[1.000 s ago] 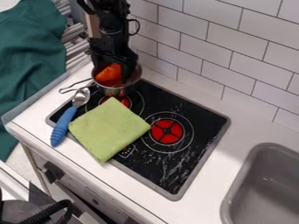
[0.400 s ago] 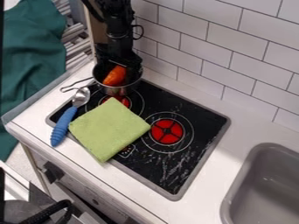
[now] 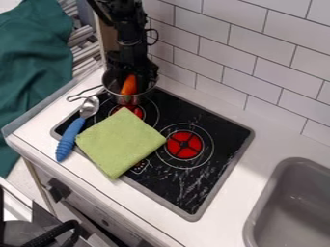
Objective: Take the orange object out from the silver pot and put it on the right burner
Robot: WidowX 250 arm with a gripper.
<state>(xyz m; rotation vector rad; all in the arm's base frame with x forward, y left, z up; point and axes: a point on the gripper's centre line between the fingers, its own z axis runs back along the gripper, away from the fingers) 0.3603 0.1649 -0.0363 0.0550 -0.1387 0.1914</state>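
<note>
The black gripper (image 3: 134, 76) hangs at the upper left, its lower end down in the mouth of the silver pot (image 3: 132, 100). Inside the pot, the orange object (image 3: 129, 85) stands tilted against the gripper's near side; how the two touch is hidden. The pot rests at the stove's back left corner, by the left burner, its wire handle pointing left. The right burner (image 3: 184, 144) is a red disc on the black stove top, with nothing on it.
A green cloth (image 3: 121, 142) lies over the stove's front left part. Beside it is a spoon with a blue handle (image 3: 69, 140). The tiled wall (image 3: 258, 72) rises behind the stove, and a grey sink (image 3: 290, 207) is at the lower right.
The gripper has shifted slightly right and down at the pot. The orange object has turned from lying slanted to a more upright, narrower pose.
</note>
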